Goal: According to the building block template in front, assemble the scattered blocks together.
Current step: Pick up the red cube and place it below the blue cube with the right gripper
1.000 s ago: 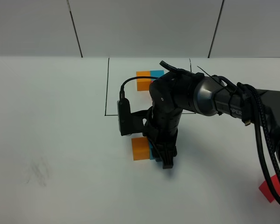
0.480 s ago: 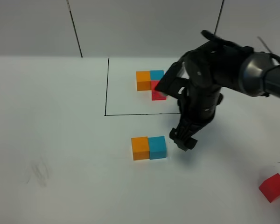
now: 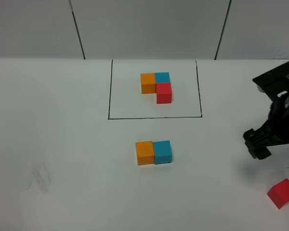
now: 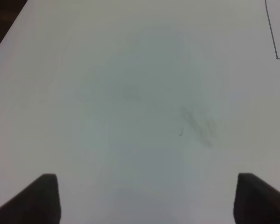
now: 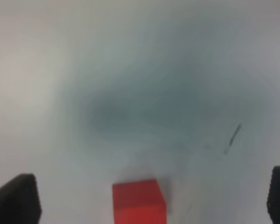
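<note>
Scattered blocks (image 3: 149, 153), orange touching light blue mid-frame, red cube (image 3: 282, 193) lower right, blurred in right wrist view, left jaws and right jaws apart

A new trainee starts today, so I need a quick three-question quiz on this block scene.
1. True or false: the loose orange cube touches the loose blue cube.
2. Which loose cube lies apart from the other two? A orange, B red, C blue.
3. Fill in: the right pincer is ____ (open or shut).
Key: 1 true; 2 B, the red cube; 3 open.
</note>
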